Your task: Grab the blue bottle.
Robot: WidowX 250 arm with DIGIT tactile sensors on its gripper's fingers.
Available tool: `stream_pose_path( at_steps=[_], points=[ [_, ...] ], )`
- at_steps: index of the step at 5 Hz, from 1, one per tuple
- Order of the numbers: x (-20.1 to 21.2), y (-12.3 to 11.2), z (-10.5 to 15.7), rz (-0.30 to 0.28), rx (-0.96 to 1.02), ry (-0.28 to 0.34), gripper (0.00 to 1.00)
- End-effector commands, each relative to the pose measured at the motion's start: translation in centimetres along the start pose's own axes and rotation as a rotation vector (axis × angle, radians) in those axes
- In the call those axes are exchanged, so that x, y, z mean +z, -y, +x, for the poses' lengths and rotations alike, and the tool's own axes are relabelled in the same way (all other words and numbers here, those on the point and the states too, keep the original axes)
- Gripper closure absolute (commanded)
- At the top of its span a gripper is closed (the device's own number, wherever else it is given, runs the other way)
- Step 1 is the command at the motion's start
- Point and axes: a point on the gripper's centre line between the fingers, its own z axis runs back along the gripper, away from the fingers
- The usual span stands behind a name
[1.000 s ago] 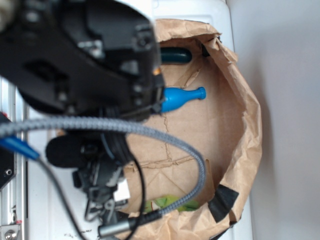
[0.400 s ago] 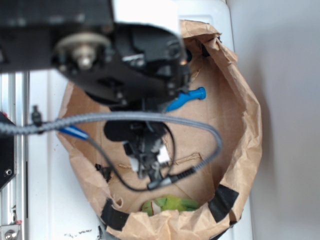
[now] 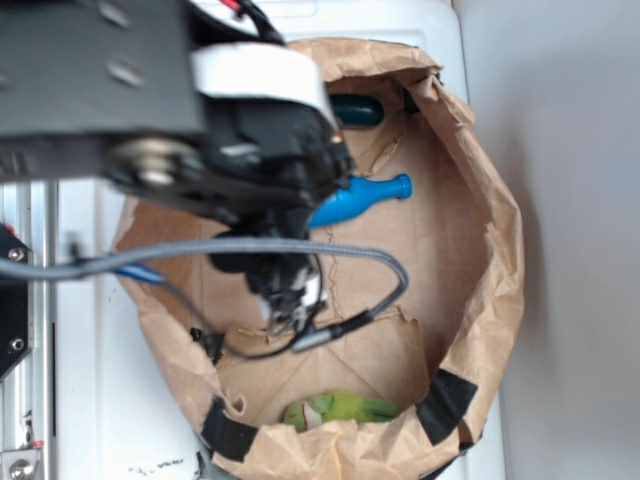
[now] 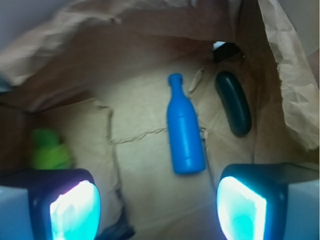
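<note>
Wrist view shows the whole blue bottle [image 4: 184, 131] lying free — claw [image 4: 157, 207] released; exterior hides its base.

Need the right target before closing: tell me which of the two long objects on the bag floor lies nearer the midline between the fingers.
The blue bottle: bright blue, narrow-necked. The dark green oblong object lies off to its side.

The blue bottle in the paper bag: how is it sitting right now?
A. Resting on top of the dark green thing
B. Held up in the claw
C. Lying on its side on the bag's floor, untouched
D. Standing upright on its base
C. In the wrist view the blue bottle lies flat on the bag's floor, apart from the dark green object, with the claw open and clear of it.
</note>
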Motion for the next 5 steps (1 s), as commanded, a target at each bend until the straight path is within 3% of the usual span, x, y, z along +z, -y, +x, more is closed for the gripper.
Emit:
stream_pose_path(
  at_steps=[1,3,5],
  points=[
    [-3.4,0.4,1.6,-0.031,-0.026,0.016,0.0],
    [-5.5,-1.8,0.8,-0.004,0.022,0.099,0.0],
    [-3.8,-4.1,-1.1,-0.043,-0.025,0.054,0.0]
  ],
)
